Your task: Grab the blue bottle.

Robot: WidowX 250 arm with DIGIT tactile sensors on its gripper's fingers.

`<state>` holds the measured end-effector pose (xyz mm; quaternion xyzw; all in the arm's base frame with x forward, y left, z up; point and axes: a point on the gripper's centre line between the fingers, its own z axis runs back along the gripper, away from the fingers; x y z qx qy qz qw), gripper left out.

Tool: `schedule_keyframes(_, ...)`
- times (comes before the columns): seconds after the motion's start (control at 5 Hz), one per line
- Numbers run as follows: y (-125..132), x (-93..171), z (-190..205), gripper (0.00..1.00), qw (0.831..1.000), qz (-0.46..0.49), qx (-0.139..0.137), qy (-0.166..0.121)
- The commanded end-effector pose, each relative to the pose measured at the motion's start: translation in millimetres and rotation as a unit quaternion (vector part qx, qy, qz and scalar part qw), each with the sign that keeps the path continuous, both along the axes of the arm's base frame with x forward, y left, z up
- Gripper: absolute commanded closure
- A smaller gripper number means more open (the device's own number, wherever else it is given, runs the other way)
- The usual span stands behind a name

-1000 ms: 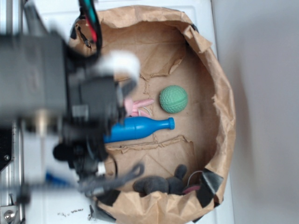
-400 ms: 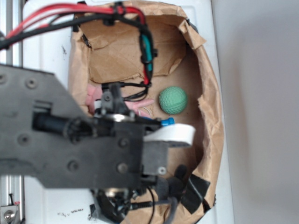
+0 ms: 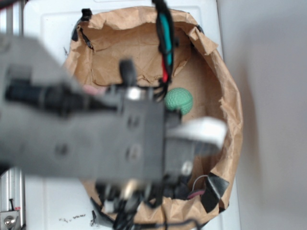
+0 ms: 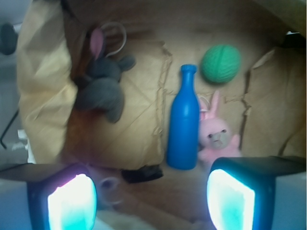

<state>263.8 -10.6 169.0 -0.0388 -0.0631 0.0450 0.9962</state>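
Observation:
In the wrist view the blue bottle (image 4: 184, 123) lies flat on the brown paper floor of the basket, cap pointing away, between a pink plush bunny (image 4: 218, 136) and a paper fold. My gripper (image 4: 151, 201) hangs above the bottle's base end, open, with its two glowing pads (image 4: 72, 203) wide apart and nothing between them. In the exterior view the blurred arm (image 3: 110, 139) covers the bottle entirely.
A green textured ball (image 4: 220, 63) (image 3: 179, 100) rests beyond the bottle's cap. A grey plush toy (image 4: 101, 81) lies to the left. Crumpled paper walls (image 3: 225, 110) of the lined basket ring everything. A black scrap (image 4: 142, 173) sits near the bottle's base.
The arm has swung further right over the basket, and it now covers the bottle, which showed in part a second ago.

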Motion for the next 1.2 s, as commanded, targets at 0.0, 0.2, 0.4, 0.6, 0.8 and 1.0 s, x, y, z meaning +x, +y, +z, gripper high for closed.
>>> schedule_keyframes(0.0, 18, 22, -36, 0.00, 0.996, 0.057, 0.055, -0.042)
schedule_keyframes(0.2, 9, 19, -53, 0.00, 0.996, 0.042, 0.055, -0.047)
schedule_keyframes(0.4, -2, 19, -74, 0.00, 0.997, 0.033, 0.047, -0.049)
schedule_keyframes(0.6, -14, 21, -100, 0.00, 0.995, 0.039, 0.073, -0.061)
schedule_keyframes(0.8, -19, 25, -116, 0.00, 0.993, 0.040, 0.077, -0.081)
schedule_keyframes(1.0, -23, 37, -130, 0.00, 0.993, 0.027, 0.076, -0.090)
